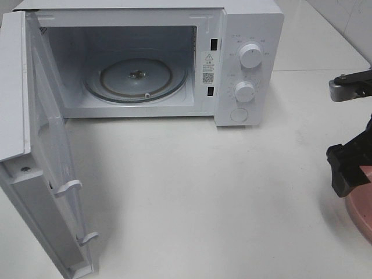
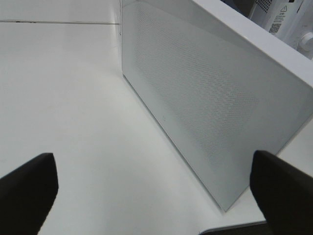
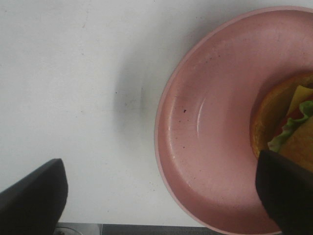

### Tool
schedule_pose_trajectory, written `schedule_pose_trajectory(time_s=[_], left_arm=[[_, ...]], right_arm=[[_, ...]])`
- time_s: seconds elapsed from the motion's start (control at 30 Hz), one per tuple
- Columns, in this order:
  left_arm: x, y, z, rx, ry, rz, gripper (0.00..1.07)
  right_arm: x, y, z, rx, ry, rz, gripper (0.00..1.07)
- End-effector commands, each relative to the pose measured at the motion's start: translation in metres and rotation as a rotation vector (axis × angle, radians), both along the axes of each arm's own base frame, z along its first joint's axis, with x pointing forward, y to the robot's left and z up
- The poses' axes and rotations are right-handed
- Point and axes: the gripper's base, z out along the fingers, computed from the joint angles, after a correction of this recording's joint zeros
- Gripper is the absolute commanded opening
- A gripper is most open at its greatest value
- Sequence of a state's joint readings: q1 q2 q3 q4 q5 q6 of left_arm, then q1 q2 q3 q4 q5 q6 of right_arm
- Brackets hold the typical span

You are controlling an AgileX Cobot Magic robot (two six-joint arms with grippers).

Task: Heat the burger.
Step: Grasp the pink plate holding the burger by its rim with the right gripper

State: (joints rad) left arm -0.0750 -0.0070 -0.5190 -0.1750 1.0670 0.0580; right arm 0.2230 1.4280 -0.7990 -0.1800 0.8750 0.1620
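Note:
The burger (image 3: 288, 125) shows only in the right wrist view, as a slice of golden bun, green lettuce, yellow cheese and red tomato on the round pink plate (image 3: 210, 132). My right gripper (image 3: 161, 196) is open and hovers over the plate's left rim. One finger (image 3: 286, 191) is over the burger's edge and the other finger (image 3: 34, 196) is over the bare table. In the exterior high view this gripper (image 1: 349, 168) sits at the far right over the plate's edge (image 1: 361, 203), and the burger is out of frame. My left gripper (image 2: 151, 166) is open and empty beside the microwave door (image 2: 205, 93).
A white microwave (image 1: 250, 35) stands at the back with its door (image 1: 35, 145) swung wide open to the left. Its glass turntable (image 1: 136, 78) holds nothing. Two dials (image 1: 250, 55) are on its right panel. The white table (image 1: 203, 192) spreads in front.

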Motion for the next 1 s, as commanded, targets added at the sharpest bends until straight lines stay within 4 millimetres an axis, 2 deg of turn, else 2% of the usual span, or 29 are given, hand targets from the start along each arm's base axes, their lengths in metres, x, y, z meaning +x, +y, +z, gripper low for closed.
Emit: schedule_pose_trajectory(time_s=[0.03, 0.1, 0.2, 0.37, 0.53, 0.63, 0.7, 1.0], left_arm=[[-0.002, 0.000, -0.001, -0.002, -0.013, 0.000, 1.00], [-0.002, 0.000, -0.001, -0.002, -0.013, 0.000, 1.00], [-0.002, 0.000, -0.001, -0.002, -0.013, 0.000, 1.00], [-0.002, 0.000, -0.001, -0.002, -0.013, 0.000, 1.00], [-0.002, 0.000, -0.001, -0.002, -0.013, 0.000, 1.00], [-0.002, 0.000, -0.001, -0.002, -0.013, 0.000, 1.00], [-0.002, 0.000, -0.001, -0.002, -0.013, 0.000, 1.00], [-0.002, 0.000, -0.001, -0.002, -0.013, 0.000, 1.00]], right_arm=[[0.005, -0.003, -0.003, 0.000, -0.003, -0.017, 0.99], [0.011, -0.004, -0.013, -0.001, 0.015, -0.022, 0.98], [0.013, -0.003, -0.016, -0.001, 0.022, -0.021, 0.98], [0.022, -0.001, -0.035, 0.002, 0.040, -0.014, 0.96], [0.027, 0.001, -0.045, 0.005, 0.045, -0.010, 0.94], [0.028, 0.001, -0.047, 0.005, 0.046, -0.009, 0.94], [0.031, -0.008, -0.051, 0.012, 0.045, -0.046, 0.93], [0.034, -0.021, -0.054, 0.016, 0.034, -0.068, 0.92]])
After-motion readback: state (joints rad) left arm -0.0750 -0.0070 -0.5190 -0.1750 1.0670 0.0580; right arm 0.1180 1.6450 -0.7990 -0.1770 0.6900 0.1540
